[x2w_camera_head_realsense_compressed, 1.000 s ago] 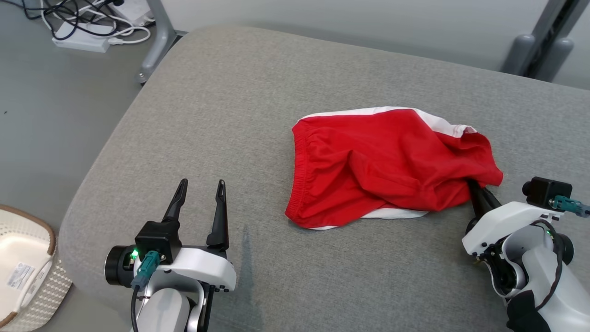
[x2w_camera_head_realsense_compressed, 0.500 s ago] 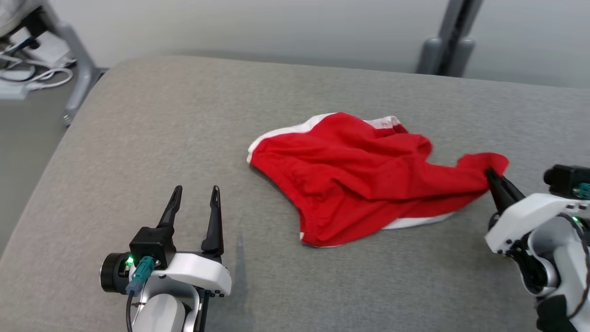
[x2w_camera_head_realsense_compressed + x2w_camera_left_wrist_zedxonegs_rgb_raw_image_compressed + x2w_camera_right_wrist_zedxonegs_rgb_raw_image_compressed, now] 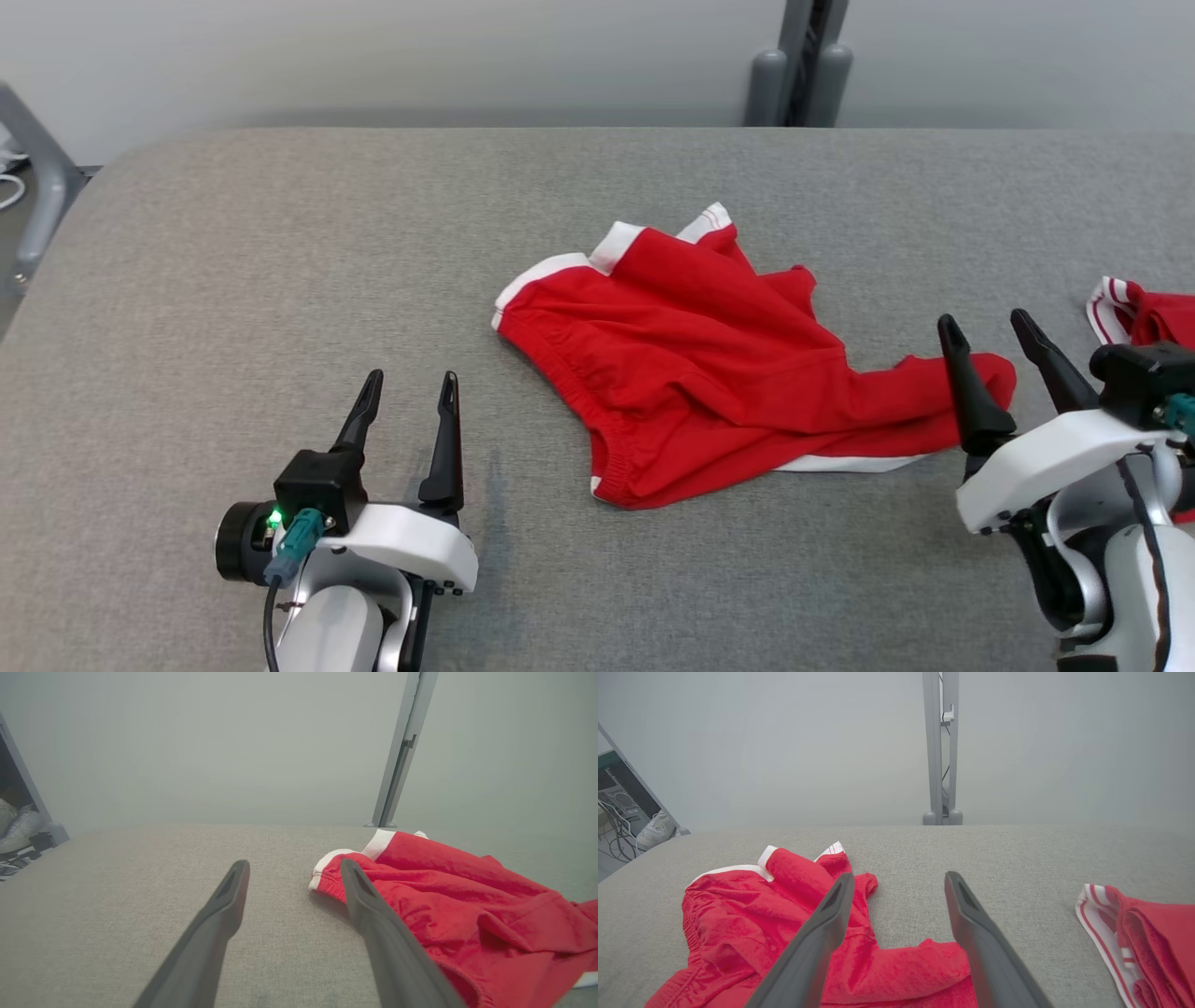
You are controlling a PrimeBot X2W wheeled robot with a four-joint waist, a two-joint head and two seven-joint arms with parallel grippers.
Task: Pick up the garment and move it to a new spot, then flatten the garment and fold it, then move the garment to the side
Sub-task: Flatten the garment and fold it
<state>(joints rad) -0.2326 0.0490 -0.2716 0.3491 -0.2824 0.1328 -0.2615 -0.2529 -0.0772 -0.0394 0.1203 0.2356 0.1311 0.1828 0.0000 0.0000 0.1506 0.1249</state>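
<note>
Left gripper (image 3: 412, 375) sits to the left of the red garment (image 3: 691, 373), over the grey padded surface (image 3: 280, 233). Its two dark fingers are spread wide with nothing between them. In the left wrist view the garment's elastic waistband lies just beside the right-hand finger. The garment is a pair of shorts with white trim. It lies crumpled near the middle of the surface, with one leg stretched out to the right. At the end of that leg is the right gripper (image 3: 984, 317), fingers wide apart and gripping nothing. The leg's tip lies on the surface beneath them. Further right, apart from the garment, lies a second red cloth (image 3: 1144, 317) with white stripes. Behind the garment a grey post (image 3: 794, 65) rises.
</note>
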